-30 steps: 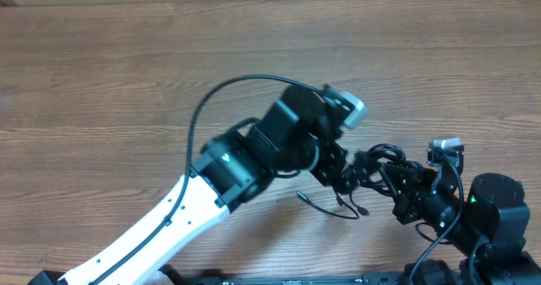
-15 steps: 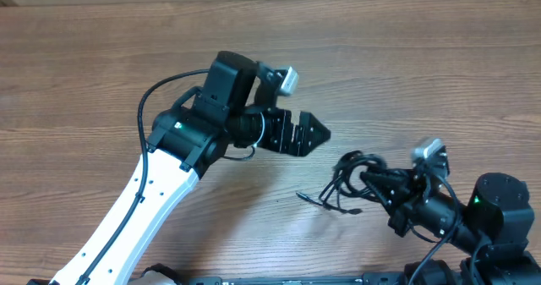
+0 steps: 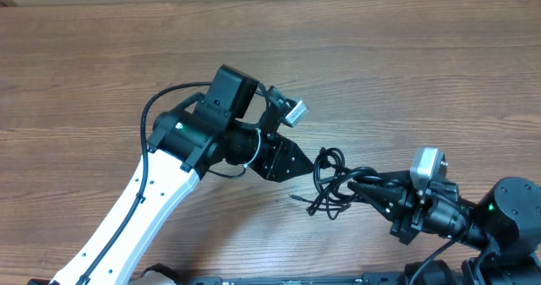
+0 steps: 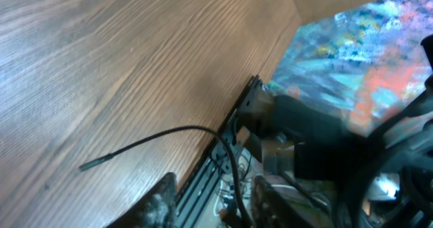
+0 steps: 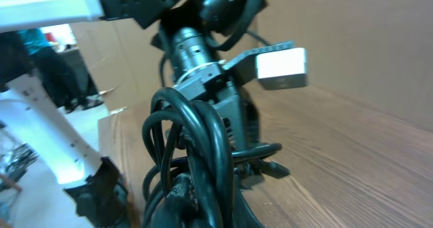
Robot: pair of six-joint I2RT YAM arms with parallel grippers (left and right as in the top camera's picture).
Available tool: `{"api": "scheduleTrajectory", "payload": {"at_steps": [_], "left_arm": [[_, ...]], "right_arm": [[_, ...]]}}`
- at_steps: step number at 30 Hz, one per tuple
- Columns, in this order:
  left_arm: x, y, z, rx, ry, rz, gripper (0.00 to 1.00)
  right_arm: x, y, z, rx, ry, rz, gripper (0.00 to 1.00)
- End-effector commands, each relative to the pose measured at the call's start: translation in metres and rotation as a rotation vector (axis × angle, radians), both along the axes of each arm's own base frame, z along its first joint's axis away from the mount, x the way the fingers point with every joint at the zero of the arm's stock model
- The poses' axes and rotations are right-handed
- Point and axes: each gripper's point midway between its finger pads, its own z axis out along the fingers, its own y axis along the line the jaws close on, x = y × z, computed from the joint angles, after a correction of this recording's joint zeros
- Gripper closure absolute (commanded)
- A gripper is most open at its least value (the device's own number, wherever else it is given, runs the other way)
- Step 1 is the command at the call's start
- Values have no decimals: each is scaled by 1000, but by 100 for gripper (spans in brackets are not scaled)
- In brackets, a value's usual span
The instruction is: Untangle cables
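The cables [image 3: 328, 186] are a tangled black bundle right of the table's middle, with a loose plug end [image 3: 296, 198] hanging left above the wood. My right gripper [image 3: 353, 185] is shut on the bundle from the right. In the right wrist view the thick loops of the cables [image 5: 203, 130] rise straight out of my right gripper [image 5: 203, 201]. My left gripper [image 3: 301, 162] points at the bundle from the left, its tips just short of a loop. In the left wrist view my left gripper [image 4: 214, 182] stands open, one thin strand [image 4: 177, 130] running between the fingers, clear of both.
The wooden table [image 3: 397, 65] stretches away behind both arms. A dark rail [image 3: 254, 278] runs along its front edge. The left arm's white link [image 3: 144, 209] slants across the front left. The right arm's base [image 3: 507, 217] fills the front right corner.
My left arm pulled back to the left, then narrowed its jaws. My right gripper carried the bundle leftward and higher.
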Motion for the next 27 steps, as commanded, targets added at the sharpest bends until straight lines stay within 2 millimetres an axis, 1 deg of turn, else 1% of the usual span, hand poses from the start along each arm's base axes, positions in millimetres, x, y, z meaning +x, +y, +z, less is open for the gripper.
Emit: {"api": "scheduleTrajectory", "payload": {"at_steps": [1,5,7,8,9,10,12,13,15,16,17,19,22,27], "left_arm": [[-11,-9,16,-83,-28,-81,71],[-15,-8,15,-85,-38,-106,68],[-19,-2,11,-63,-18,-112,62],[-20,2,9,-53,-4,-108,56],[-20,6,7,-42,9,-101,39],[-21,10,5,-35,22,-95,29],[-20,15,4,-26,41,-81,12],[-20,16,5,-37,45,-79,7],[-21,12,12,-81,47,-95,4],[-25,6,22,-141,52,-124,3],[-27,4,25,-163,51,-139,3],[-28,1,26,-167,50,-148,0],[-33,-3,27,-172,42,-170,0],[-32,-7,26,-166,11,-181,2]], "right_arm": [[-12,4,9,11,-28,62,96],[-9,2,5,2,-12,37,96],[0,-3,-4,-17,25,-29,96],[4,-6,-9,-29,47,-65,96],[7,-9,-13,-39,65,-92,96],[9,-10,-16,-45,80,-106,96],[8,-10,-18,-47,91,-104,96],[8,-10,-18,-46,90,-104,96],[7,-9,-18,-44,91,-96,96],[3,-7,-17,-37,91,-71,96],[0,-5,-15,-31,89,-50,96],[-6,-2,-11,-18,79,-9,96],[-22,7,1,16,31,108,96],[-33,11,8,35,3,184,96]]}}
